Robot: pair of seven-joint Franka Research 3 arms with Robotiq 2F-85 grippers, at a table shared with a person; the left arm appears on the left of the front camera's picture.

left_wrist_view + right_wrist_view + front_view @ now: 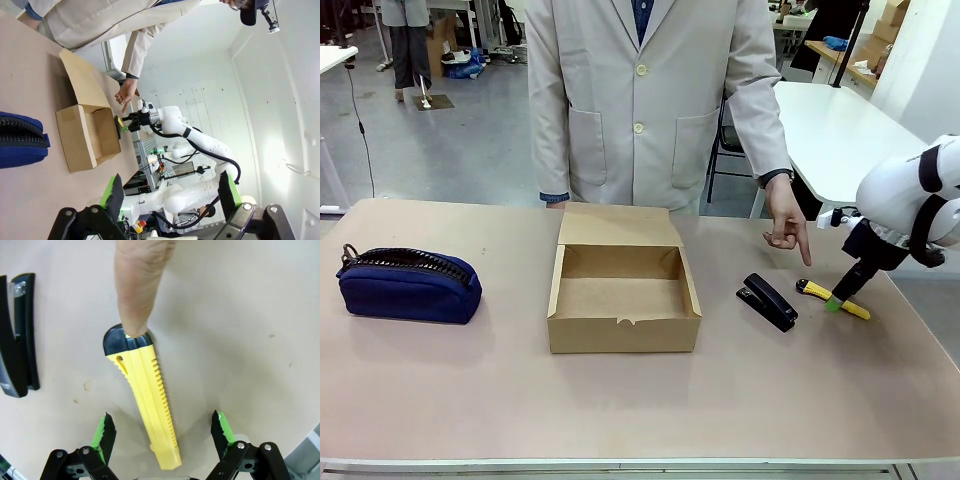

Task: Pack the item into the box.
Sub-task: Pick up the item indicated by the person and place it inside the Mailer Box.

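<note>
The item [145,390], a slim yellow stick with a ridged edge and a black end cap, lies flat on the table at the right [855,309]. My right gripper [163,432] is open and lowered over it, one green pad on each side of its near end, neither touching. It shows over the item from the front [840,298] too. A person's fingertip [140,285] points down at the black cap. The box [620,335], brown cardboard with its lid flap folded back, stands open and empty mid-table. My left gripper [170,192] is open, held high above the table's left side.
A black stapler [767,301] lies between the box and the item, close to my right gripper. A navy zip pouch [408,285] sits at the far left. The person in a pale coat stands behind the box, their hand [788,225] pointing down.
</note>
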